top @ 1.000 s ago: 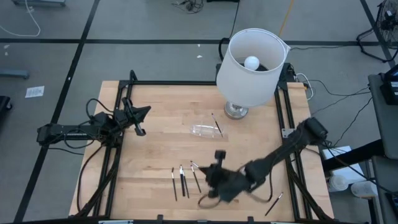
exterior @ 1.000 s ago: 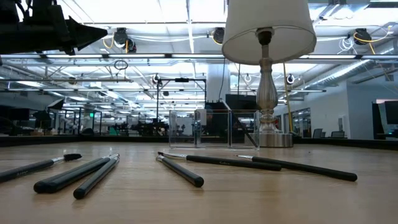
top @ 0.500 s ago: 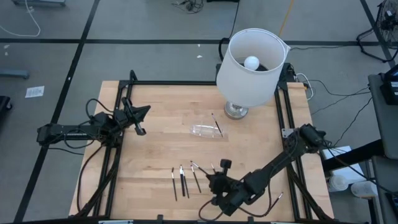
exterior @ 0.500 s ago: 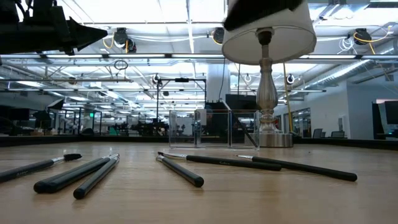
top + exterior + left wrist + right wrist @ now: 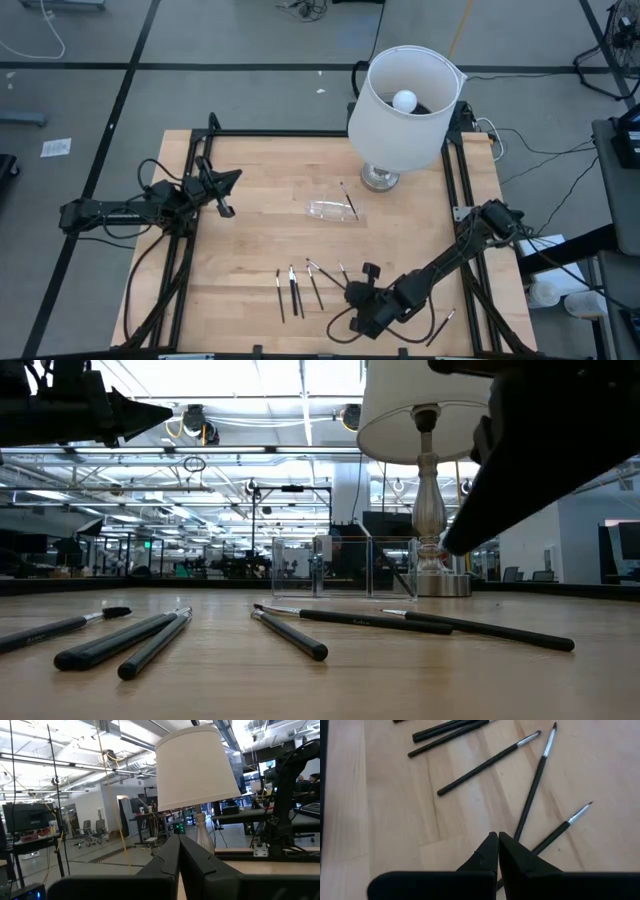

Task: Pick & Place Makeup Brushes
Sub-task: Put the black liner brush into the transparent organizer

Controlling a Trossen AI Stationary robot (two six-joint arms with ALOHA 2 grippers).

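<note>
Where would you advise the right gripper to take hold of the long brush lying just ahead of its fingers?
Probably mid-handle, from straight above, jaws across the long brush: it lies flat on the table, and its handle end nears a shorter brush. The right gripper, now shut, must open first. The left gripper waits aside.

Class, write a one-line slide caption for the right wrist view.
Right hand, fingers shut, hovers above makeup brushes scattered on the wooden table.

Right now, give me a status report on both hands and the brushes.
Right hand shut, empty, low over the loose makeup brushes at the table's front. Left hand shut, parked at the left edge. One brush in the clear holder. Nothing blocking.
</note>
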